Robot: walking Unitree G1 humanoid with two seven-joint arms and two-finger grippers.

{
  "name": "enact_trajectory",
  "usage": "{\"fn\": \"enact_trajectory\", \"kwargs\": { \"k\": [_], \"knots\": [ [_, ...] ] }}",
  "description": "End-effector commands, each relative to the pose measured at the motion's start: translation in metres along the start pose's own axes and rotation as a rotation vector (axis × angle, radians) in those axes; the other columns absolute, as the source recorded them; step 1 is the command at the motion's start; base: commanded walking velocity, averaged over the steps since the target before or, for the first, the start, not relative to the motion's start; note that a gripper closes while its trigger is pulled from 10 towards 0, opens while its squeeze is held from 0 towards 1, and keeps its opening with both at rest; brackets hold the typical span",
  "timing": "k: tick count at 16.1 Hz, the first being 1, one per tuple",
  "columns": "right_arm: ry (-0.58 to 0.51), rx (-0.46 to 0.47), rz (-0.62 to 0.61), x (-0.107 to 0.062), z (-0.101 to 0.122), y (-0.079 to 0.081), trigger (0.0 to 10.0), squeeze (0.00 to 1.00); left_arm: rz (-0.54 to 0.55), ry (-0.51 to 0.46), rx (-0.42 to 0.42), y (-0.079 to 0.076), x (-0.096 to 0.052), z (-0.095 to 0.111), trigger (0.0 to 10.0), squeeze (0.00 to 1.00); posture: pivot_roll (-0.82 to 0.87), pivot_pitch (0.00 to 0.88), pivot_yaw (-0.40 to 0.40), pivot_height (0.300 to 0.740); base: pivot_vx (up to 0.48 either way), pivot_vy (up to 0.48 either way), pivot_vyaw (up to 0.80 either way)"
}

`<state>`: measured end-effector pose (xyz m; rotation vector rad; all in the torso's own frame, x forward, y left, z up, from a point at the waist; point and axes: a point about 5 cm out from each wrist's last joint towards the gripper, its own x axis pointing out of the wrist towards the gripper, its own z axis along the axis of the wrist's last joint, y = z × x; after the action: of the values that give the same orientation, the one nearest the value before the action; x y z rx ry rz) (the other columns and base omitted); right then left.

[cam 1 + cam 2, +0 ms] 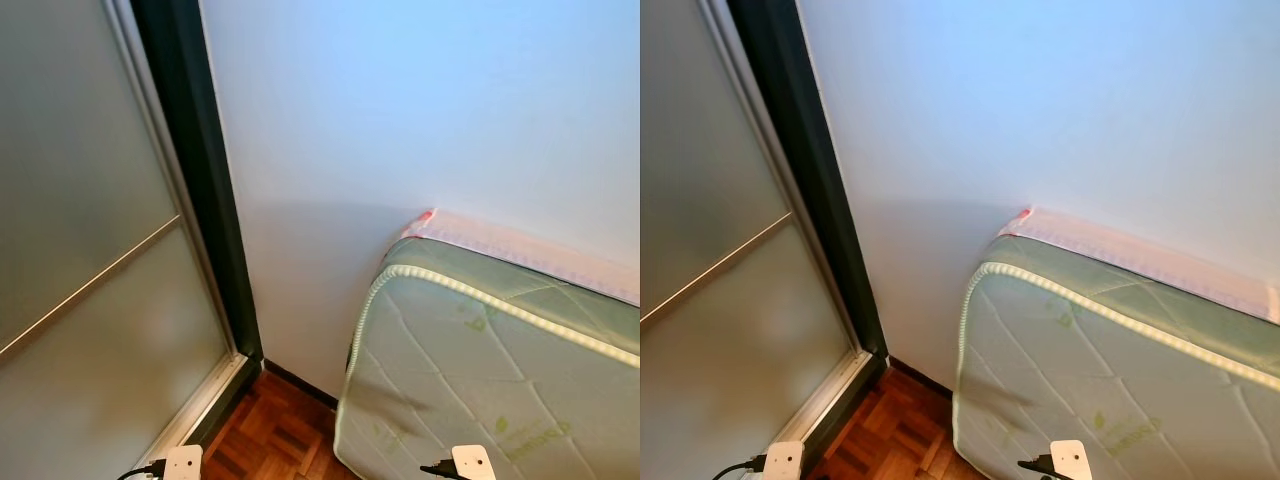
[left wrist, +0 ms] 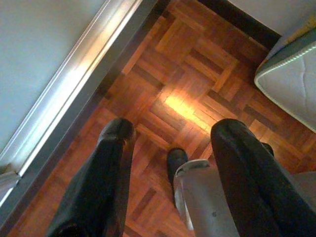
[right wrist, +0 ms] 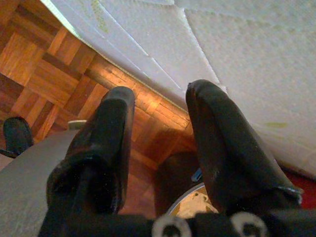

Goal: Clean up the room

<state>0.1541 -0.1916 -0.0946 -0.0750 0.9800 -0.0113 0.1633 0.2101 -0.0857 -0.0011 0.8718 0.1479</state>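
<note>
Low at the robot's sides, both arms hang idle. The left gripper (image 2: 168, 143) points down at the parquet floor (image 2: 192, 74) with its two black fingers (image 2: 111, 168) spread wide and nothing between them; the right gripper (image 3: 160, 123) is likewise parted and empty, hanging just beside the mattress (image 3: 232, 54). Neither reaches for anything, which suits a robot that looks to be walking or scanning, not handling. Outward from them, the mattress (image 1: 480, 370) stands on edge, leaning against the pale wall (image 1: 420, 110), probably stored that way to free floor space. To the left a frosted sliding door (image 1: 80, 250) sits in its dark frame (image 1: 200, 170). Apart from a round, open container below the right gripper, no loose item to tidy shows in any view, so the thing to clean up lies elsewhere and must first be found.
</note>
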Motion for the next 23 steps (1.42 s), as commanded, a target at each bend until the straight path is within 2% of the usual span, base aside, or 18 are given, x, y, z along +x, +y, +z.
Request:
{"fn": "enact_trajectory", "kwargs": {
  "k": [1, 6, 13, 15, 23],
  "knots": [
    [-0.137, 0.381, -0.028, 0.0063, 0.068, -0.0414, 10.0, 0.0, -0.137, 0.108, 0.064, -0.0166, 0.0047, 0.0032, 10.0, 0.0, 0.04, 0.0, 0.014, 0.74, 0.0, 0.0, -0.76],
    [-0.132, 0.379, -0.021, 0.0066, 0.0674, -0.0393, 10.0, 0.0, -0.133, 0.108, 0.055, -0.015, 0.004, 0.0014, 10.0, 0.0, 0.04, 0.0, 0.025, 0.74, 0.0, 0.0, -0.76],
    [-0.12, 0.358, -0.022, 0.0071, 0.0673, -0.0375, 10.0, 0.0, -0.119, 0.102, 0.108, -0.0113, 0.0043, 0.0029, 10.0, 0.0, 0.03, 0.0, 0.034, 0.74, 0.0, 0.0, -0.76],
    [-0.118, 0.355, -0.027, 0.0069, 0.0664, -0.0382, 10.0, 0.0, -0.128, 0.113, 0.122, -0.0132, 0.004, 0.0012, 10.0, 0.0, 0.03, 0.0, 0.039, 0.74, 0.0, -0.377, -0.76],
    [-0.107, 0.318, -0.032, 0.0066, 0.0647, -0.0399, 10.0, 0.0, -0.137, 0.129, 0.115, -0.0151, 0.0032, -0.0022, 10.0, 0.0, 0.02, 0.0, 0.04, 0.74, 0.0, 0.0, -0.76]
  ]
}}
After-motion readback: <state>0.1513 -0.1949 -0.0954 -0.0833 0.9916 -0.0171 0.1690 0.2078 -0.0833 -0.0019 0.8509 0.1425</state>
